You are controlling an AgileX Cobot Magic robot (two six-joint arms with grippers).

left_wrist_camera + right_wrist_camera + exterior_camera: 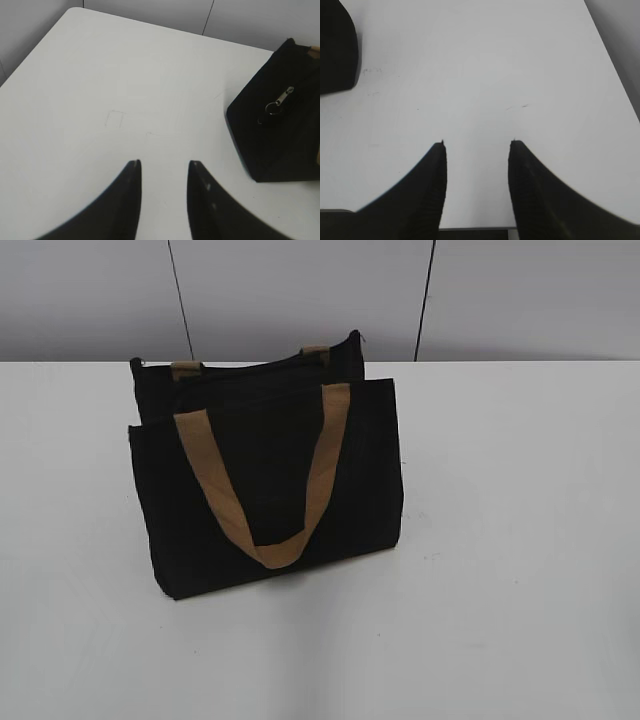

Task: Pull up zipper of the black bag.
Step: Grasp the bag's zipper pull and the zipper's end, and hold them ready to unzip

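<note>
The black bag [270,480] stands upright on the white table [520,540], its tan strap handle [270,490] hanging down the front. The zipper line runs along its top edge [250,368]. In the left wrist view the bag's end [280,135] shows at the right, with the silvery zipper pull tab [279,102] lying on it. My left gripper [165,162] is open and empty over bare table, left of the bag. My right gripper [477,142] is open and empty over bare table; a corner of the bag [337,50] shows at upper left. Neither gripper shows in the exterior view.
A grey wall [300,290] with dark vertical seams stands behind the table. The table's near edge [475,228] shows under the right gripper. A faint square mark [115,119] is on the table surface.
</note>
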